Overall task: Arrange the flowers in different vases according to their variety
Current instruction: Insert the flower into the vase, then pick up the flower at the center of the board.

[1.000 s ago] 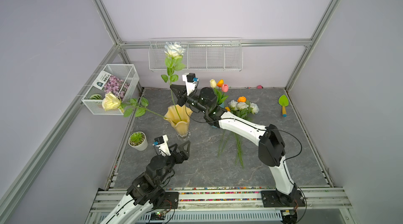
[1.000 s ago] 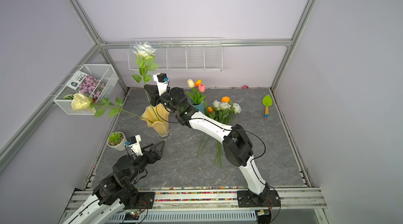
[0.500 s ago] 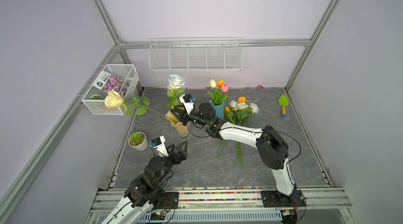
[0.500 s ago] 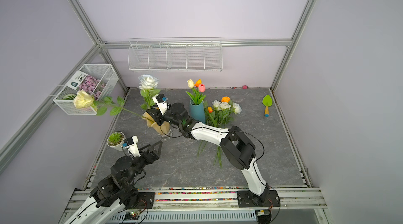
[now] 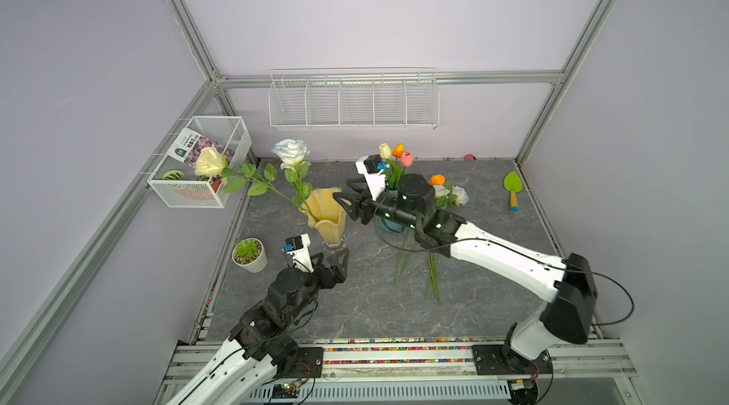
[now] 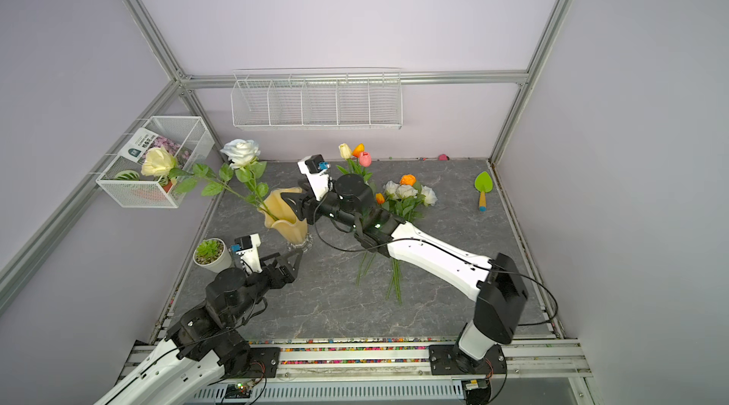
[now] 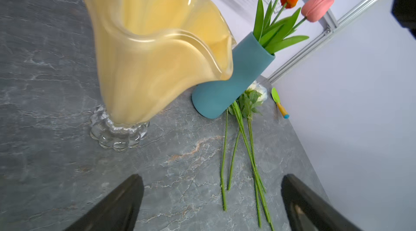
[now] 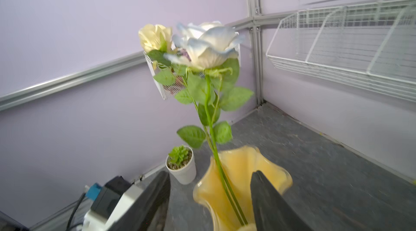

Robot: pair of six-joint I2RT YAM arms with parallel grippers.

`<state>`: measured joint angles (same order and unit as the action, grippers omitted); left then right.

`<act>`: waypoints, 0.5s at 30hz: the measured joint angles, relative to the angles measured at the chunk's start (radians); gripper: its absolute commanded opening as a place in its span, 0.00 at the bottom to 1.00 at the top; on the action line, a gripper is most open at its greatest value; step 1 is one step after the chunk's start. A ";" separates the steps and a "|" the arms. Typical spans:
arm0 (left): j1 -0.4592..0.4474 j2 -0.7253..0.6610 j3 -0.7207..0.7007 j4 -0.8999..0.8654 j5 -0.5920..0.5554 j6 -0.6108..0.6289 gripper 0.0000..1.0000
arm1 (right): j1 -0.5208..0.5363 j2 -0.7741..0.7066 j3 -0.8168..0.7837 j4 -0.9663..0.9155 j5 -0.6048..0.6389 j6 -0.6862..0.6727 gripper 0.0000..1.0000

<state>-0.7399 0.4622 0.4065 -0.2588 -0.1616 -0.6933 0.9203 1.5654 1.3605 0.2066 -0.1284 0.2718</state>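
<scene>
The left gripper (image 5: 330, 259) hangs low over the grey marbled table (image 5: 355, 312). Its jaws are spread wide with nothing between them, and its tips are near the clear foot of the amber-yellow glass vase (image 5: 325, 217). Beside it, toward the left wall, stands a succulent (image 5: 249, 255) in a white pot.

Two stems stand in the amber vase. The cream-yellow rose (image 5: 210, 161) leans far out toward the left wall, and the white-blue rose (image 5: 291, 152) stands more upright. The right gripper (image 5: 342, 190) is at the vase's wavy rim with its jaws parted. In the right wrist view both stems run between its fingers (image 8: 157, 196) and touch neither, so it grips nothing.

Behind that arm the teal-blue vase (image 7: 236, 79) holds three tulips (image 5: 397, 152): cream, orange and pink. Just beside it an orange rose (image 5: 437, 179) and white roses (image 5: 457, 194) lie loose on the table, their stems pointing toward the front.

Farther right lies a green trowel (image 5: 513, 186). On the left wall a wire basket (image 5: 232, 134) holds a packet (image 5: 189, 144) printed with pink blossoms; its lettering is too small to read. A wire rack (image 5: 353, 99) hangs on the back wall.
</scene>
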 measured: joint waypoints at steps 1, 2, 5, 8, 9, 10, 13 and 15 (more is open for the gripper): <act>0.000 0.040 0.014 0.010 0.019 0.007 0.99 | -0.012 -0.047 -0.055 -0.024 0.014 0.018 0.62; 0.000 0.078 0.027 0.024 0.041 0.012 0.98 | -0.027 -0.086 -0.107 -0.043 0.026 0.040 0.61; -0.008 0.179 0.047 0.071 0.092 0.024 0.96 | -0.092 -0.191 -0.270 -0.094 0.051 0.116 0.60; -0.029 0.270 0.051 0.110 0.123 0.026 0.94 | -0.167 -0.280 -0.419 -0.151 0.082 0.189 0.57; -0.037 0.299 0.053 0.120 0.130 0.026 0.94 | -0.185 -0.304 -0.455 -0.171 0.089 0.209 0.55; -0.047 0.335 0.055 0.133 0.137 0.026 0.94 | -0.208 -0.331 -0.494 -0.196 0.096 0.230 0.53; -0.070 0.416 0.058 0.163 0.153 0.025 0.91 | -0.273 -0.386 -0.563 -0.255 0.108 0.274 0.47; -0.077 0.456 0.058 0.180 0.166 0.023 0.90 | -0.325 -0.406 -0.595 -0.281 0.109 0.297 0.45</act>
<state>-0.8169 0.9180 0.4644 -0.0784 0.0048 -0.6704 0.5957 1.1591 0.7650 -0.0746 -0.0189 0.5686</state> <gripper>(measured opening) 0.909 0.467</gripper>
